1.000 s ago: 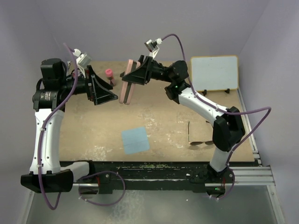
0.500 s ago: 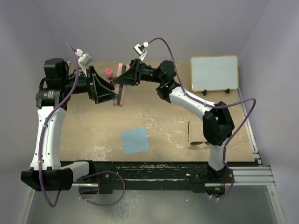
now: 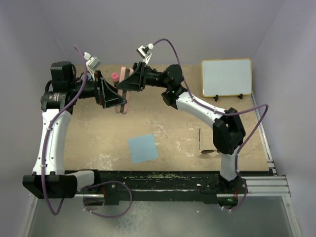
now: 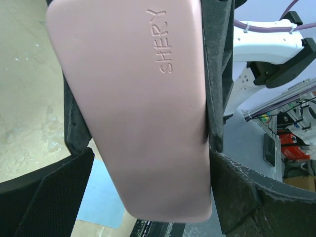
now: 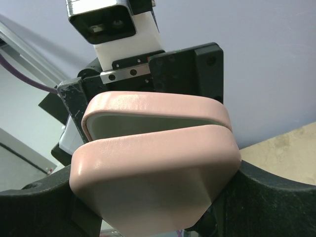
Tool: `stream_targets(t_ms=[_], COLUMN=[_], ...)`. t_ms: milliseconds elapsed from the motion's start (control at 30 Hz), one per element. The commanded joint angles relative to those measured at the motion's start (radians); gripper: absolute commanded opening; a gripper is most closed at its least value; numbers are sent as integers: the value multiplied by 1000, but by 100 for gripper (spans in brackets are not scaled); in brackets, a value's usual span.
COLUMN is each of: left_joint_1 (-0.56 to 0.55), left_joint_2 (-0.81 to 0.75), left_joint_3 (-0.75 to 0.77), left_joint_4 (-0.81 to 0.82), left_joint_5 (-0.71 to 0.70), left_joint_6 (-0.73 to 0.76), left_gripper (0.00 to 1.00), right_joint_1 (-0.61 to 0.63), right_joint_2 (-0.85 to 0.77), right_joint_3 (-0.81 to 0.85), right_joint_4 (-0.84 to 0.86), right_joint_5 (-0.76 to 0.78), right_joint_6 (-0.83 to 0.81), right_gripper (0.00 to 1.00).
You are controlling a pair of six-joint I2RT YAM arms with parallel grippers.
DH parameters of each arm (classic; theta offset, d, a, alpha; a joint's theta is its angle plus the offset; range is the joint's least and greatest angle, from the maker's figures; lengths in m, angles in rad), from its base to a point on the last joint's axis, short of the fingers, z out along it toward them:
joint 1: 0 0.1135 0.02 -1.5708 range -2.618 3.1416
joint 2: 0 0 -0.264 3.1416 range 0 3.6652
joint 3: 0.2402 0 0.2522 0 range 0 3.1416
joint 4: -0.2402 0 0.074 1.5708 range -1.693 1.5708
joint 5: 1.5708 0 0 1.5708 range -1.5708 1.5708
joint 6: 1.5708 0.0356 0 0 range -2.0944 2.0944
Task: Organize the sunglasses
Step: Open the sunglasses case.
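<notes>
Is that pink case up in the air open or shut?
Slightly open: in the right wrist view the pink case shows a gap between its two shells, with pale lining visible inside.

Pink case, blue cloth, whiteboard

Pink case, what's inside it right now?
The case is slightly ajar; only pale lining shows in the gap, the rest is hidden. The sunglasses lie out on the table.
</notes>
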Motion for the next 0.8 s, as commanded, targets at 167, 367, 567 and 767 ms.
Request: stream_targets(t_ms=[167, 367, 567, 767], left_joint_1=[-5, -4, -4, 1], left_joint_2=[-13, -6, 8, -16], left_joint_3=[12, 14, 14, 11], left_joint_4=[20, 28, 26, 74], left_joint_5=[8, 21, 46, 142], left_joint_6=[2, 5, 12, -32], left_gripper=[98, 50, 4, 4], right_joint_1=[28, 31, 30, 30], right_joint_2=[14, 19, 27, 34], right_joint_3=[85, 68, 65, 35], right_joint_4=[110, 153, 182, 225], right_joint_5=[23, 14, -14, -61], right_joint_6=[39, 65, 89, 98], right_gripper=[0, 0, 0, 0])
